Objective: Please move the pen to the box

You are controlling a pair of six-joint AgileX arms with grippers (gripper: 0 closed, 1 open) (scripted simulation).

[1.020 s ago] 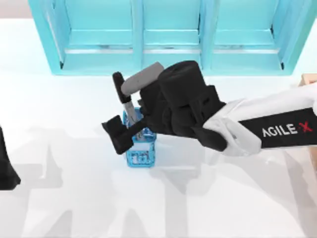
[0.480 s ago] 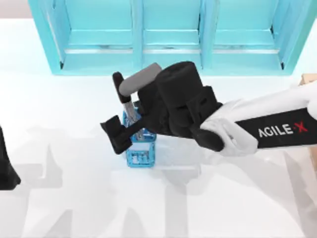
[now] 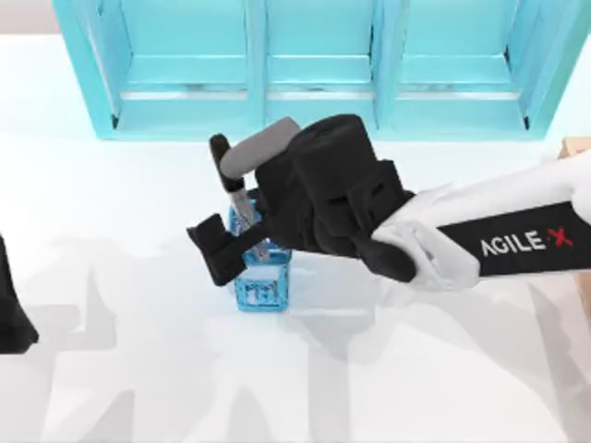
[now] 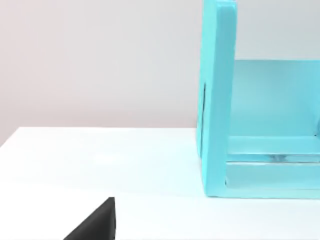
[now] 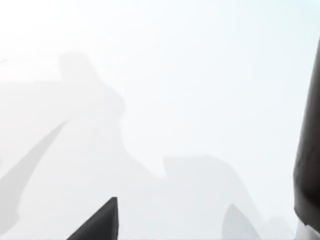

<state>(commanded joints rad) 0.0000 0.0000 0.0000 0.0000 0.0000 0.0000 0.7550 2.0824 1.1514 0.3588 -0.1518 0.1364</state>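
Barely shifted since a second ago, my right gripper [image 3: 224, 214] stands wide open astride the pen [image 3: 246, 218] upright in the blue plastic cup [image 3: 261, 281]; light, stiff and slick, it wants gripping under its black cap.

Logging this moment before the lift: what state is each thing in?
pen: standing tilted in the cup, black cap up
cup: upright on the table
right gripper: open, fingers either side of the pen
left arm: parked at the table's left edge
box: at the right edge, partly in view
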